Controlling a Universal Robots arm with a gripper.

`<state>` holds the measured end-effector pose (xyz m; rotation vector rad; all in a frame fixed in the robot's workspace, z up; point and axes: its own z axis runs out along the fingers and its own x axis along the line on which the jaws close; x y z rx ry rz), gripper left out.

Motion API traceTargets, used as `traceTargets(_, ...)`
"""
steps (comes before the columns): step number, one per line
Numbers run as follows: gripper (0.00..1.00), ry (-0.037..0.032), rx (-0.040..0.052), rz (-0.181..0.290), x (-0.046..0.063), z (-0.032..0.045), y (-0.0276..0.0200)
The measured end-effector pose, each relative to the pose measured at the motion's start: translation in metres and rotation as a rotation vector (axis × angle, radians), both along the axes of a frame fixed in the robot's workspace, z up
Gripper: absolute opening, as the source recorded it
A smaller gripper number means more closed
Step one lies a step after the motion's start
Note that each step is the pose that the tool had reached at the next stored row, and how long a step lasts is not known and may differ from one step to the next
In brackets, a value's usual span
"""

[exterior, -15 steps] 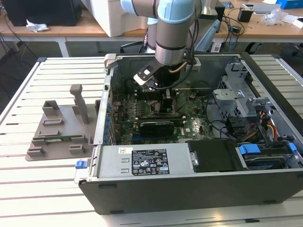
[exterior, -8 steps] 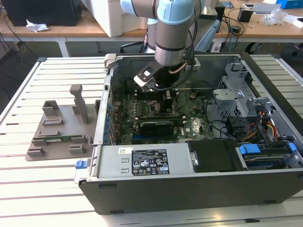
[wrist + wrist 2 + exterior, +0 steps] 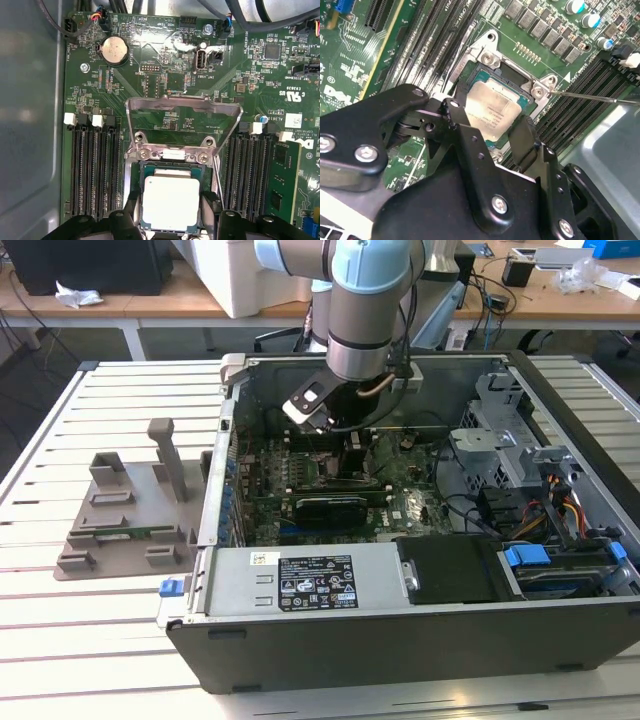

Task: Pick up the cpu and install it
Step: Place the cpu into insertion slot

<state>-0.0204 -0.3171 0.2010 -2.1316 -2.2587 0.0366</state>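
The cpu (image 3: 170, 207) is a flat square chip with a silver-grey top. It lies inside the open socket (image 3: 172, 155) on the green motherboard (image 3: 165, 75), and the second wrist view also has the cpu (image 3: 495, 102). In both wrist views my gripper (image 3: 170, 200) (image 3: 487, 125) straddles the chip, with one black finger (image 3: 456, 114) against one edge and the other against the opposite edge. The socket's metal load plate (image 3: 182, 106) stands folded back. In the exterior view my gripper (image 3: 345, 440) reaches down into the open computer case (image 3: 400, 640).
Rows of black memory slots (image 3: 92, 170) flank the socket on both sides. A thin retention lever (image 3: 592, 96) juts out beside it. A black card with a fan (image 3: 335, 508) sits inside the case. A grey fixture tray (image 3: 125, 510) with a green memory stick (image 3: 125, 534) lies at the exterior view's left.
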Motion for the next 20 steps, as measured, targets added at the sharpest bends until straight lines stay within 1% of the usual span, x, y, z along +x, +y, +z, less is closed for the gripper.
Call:
traceTargets(1, 0.60, 0.0001, -0.0002, 0.000, 0.000, 0.0000, 0.0000)
traceTargets(2, 0.60, 0.0001, -0.0002, 0.000, 0.000, 0.0027, -0.0001)
traceTargets(3, 0.60, -0.0001, 0.0000, 0.000, 0.000, 0.0088, 0.0000)
traceTargets(4, 0.60, 0.0001, -0.0002, 0.000, 0.000, 0.0122, 0.0000)
traceTargets(6, 0.60, 0.0001, -0.0002, 0.000, 0.000, 0.0158, 0.0004)
traceTargets(7, 0.52, -0.0001, 0.0003, 0.000, 0.000, 0.0162, 0.0005)
traceTargets(9, 0.40, 0.0002, 0.0001, 0.000, 0.000, 0.0160, 0.0003)
traceTargets(11, 0.28, 0.0008, 0.0019, 0.000, 0.000, 0.0130, -0.0007)
traceTargets(12, 0.11, 0.0012, 0.0018, 0.000, 0.000, 0.0112, -0.0011)
traceTargets(20, 0.11, 0.0025, 0.0018, 0.001, 0.000, 0.0059, -0.0013)
